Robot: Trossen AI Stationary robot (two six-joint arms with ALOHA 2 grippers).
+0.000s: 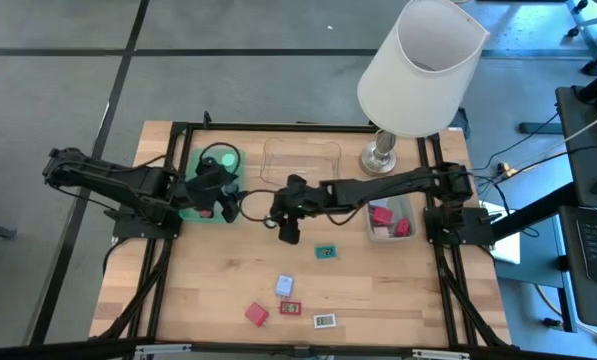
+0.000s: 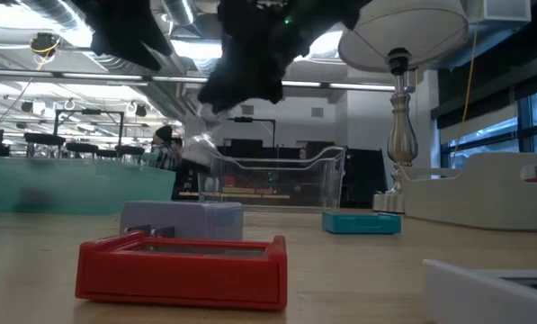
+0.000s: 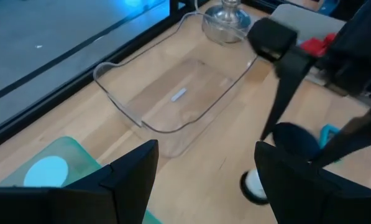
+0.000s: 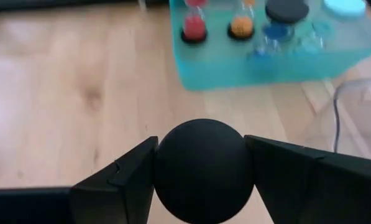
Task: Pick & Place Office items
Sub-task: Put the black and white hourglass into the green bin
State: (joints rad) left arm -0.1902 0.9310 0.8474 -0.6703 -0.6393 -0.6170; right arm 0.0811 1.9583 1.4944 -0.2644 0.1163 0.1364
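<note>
High view shows the right arm stretched nearly level from its base on the bench's [image 1: 398, 300] right side across toward the middle, its right claw [image 1: 289, 226] pointing down just in front of the clear tray [image 1: 301, 160]. Right wrist view shows that claw's 2 fingers [image 4: 126, 171] clamped on a black cylinder [image 4: 203, 169], seen end-on as a dark round cap held above the wood.

The left arm reaches in from the left, elbow bent, and its left claw [image 1: 221, 195] hovers at the near edge of the green tray [image 1: 204, 162]. In the left wrist view its 2 fingers [image 3: 135, 168] stand well apart with nothing between them.

Several small cylinders with coloured tops [image 4: 195, 26] stand inside the green tray, red, orange and blue among them, with a pale disc at 1 corner. Red blocks [image 1: 382, 214] lie in the grey tray [image 1: 405, 207] by the lamp [image 1: 418, 65].

Loose on the bench in front: a teal rectangle [image 1: 325, 252], a pale blue block [image 1: 285, 286], a red block [image 1: 256, 314], a red-framed rectangle [image 1: 291, 308] and a white rectangle [image 1: 324, 321]. The held cylinder's white end hangs above the wood beneath the right claw.
</note>
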